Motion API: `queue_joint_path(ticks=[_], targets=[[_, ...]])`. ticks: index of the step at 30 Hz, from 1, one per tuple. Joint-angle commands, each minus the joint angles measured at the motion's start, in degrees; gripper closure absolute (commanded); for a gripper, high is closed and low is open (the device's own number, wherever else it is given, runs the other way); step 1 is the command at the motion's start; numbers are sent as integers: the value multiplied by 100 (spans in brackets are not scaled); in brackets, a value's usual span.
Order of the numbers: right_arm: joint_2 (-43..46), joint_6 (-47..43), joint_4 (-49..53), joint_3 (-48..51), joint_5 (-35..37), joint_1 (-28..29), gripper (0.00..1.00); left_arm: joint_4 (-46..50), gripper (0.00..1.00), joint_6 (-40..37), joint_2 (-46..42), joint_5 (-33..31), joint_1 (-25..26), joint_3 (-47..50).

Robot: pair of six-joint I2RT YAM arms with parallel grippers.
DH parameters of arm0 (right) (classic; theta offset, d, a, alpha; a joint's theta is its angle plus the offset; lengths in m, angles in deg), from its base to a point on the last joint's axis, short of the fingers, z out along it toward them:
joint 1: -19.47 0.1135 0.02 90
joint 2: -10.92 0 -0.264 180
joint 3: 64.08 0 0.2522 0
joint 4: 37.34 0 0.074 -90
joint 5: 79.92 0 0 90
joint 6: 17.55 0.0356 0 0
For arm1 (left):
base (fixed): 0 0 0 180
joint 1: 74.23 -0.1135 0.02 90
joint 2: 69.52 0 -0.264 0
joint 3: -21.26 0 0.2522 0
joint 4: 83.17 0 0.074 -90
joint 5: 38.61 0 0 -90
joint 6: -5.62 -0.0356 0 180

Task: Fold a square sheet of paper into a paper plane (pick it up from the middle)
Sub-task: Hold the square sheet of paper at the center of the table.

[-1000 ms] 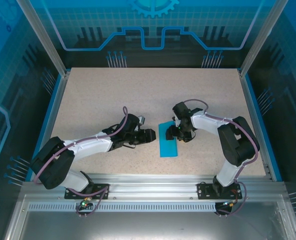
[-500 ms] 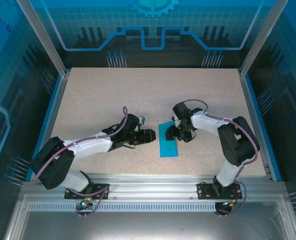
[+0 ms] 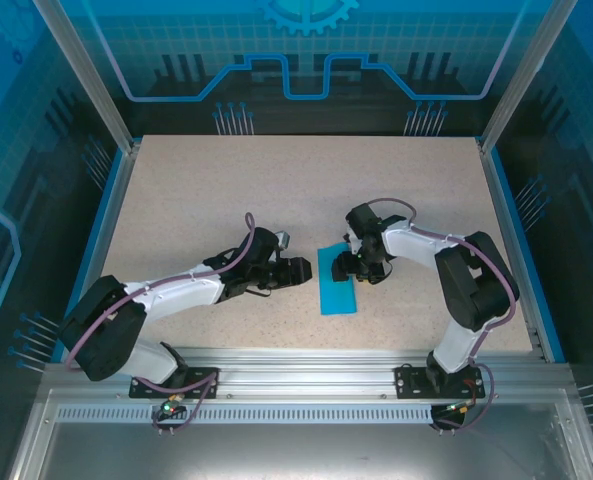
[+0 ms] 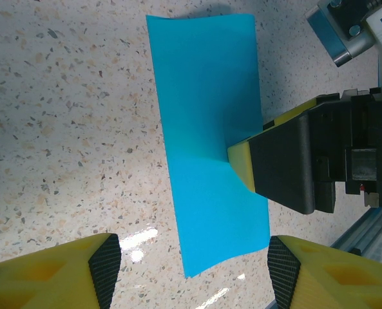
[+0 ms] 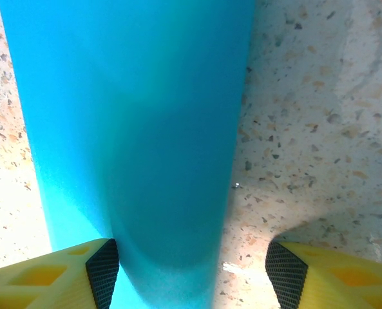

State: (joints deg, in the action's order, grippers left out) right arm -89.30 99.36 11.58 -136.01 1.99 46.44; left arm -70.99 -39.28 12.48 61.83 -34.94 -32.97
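Note:
The square sheet of paper (image 3: 336, 281) is teal-blue and lies on the speckled table as a long narrow rectangle, doubled over. In the left wrist view the paper (image 4: 210, 135) runs away from my open left gripper (image 4: 195, 273), whose fingers stand just short of its near end. My right gripper (image 3: 348, 266) hovers over the sheet's far half, open. One of its yellow fingertips (image 4: 241, 162) is near the middle of the paper's width. In the right wrist view the paper (image 5: 133, 129) bulges up between the open fingers of the right gripper (image 5: 194, 273), nearer the left one. A paper plane is out of view.
The speckled tabletop (image 3: 226, 200) is bounded by blue side rails and an aluminium rail (image 3: 306, 365) along the near edge where both arm bases are bolted. Both arms reach toward the middle, their grippers a short gap apart.

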Motion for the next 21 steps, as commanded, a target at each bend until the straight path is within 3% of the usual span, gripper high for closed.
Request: queue_joint_path(ticks=[1,21], targets=[[-373,-14,-13,118,158,-42,32,125,34,-17,-166,-112,59,-101],[-436,173,-227,170,-156,-71,30,158,34,-17,-177,-130,65,-93]])
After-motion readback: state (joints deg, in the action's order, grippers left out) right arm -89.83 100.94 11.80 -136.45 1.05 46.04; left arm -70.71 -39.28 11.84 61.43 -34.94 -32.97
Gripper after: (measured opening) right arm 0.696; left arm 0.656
